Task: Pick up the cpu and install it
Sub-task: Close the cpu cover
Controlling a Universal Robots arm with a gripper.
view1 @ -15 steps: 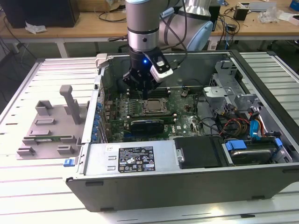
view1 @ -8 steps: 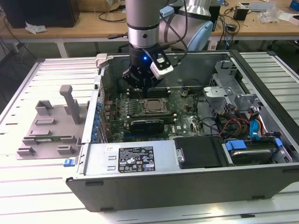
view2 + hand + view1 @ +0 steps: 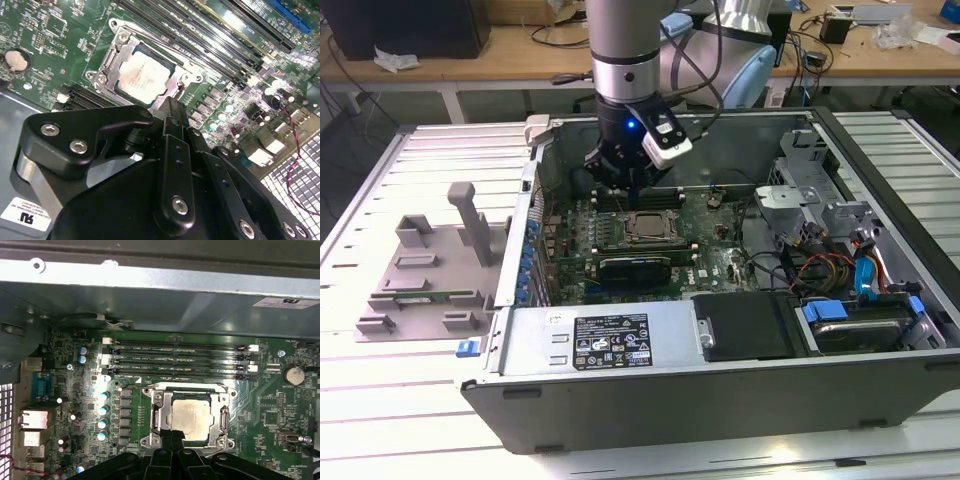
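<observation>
At the exterior view's left, a grey plastic tray (image 3: pixel 420 290) with upright blocks lies on the pale slatted surface (image 3: pixel 400 400). Just beside it, toward the middle, an open computer case (image 3: pixel 720 400) lies on its side, with a green motherboard (image 3: pixel 715 250) bare inside. Along the case's near wall sits a metal power supply (image 3: pixel 610 340) with a label on top.

Above the middle of the board, the arm reaches down into the case, and its black hand (image 3: pixel 632 185) hangs just over the far edge of the socket (image 3: pixel 620 238). The cpu (image 3: pixel 647 226) lies flat inside that dark metal frame, its pale silver top facing up.

In the first wrist view, the cpu (image 3: pixel 191 418) sits square within the socket (image 3: pixel 157 415), with four long memory slots (image 3: pixel 175 357) running beside it and a coin battery (image 3: pixel 293 374) farther off. The tips of the hand (image 3: pixel 174 435) cross one edge of the chip; they look drawn together with nothing between them. Whether they touch the metal top cannot be told.

In the second wrist view, the hand (image 3: pixel 171 104) points at the same edge of the cpu (image 3: pixel 142 77), which is seated in its socket (image 3: pixel 117 50).

At the exterior view's right, the case holds a drive bay (image 3: pixel 840 320) with blue clips and a bundle of coloured cables (image 3: pixel 820 268).
</observation>
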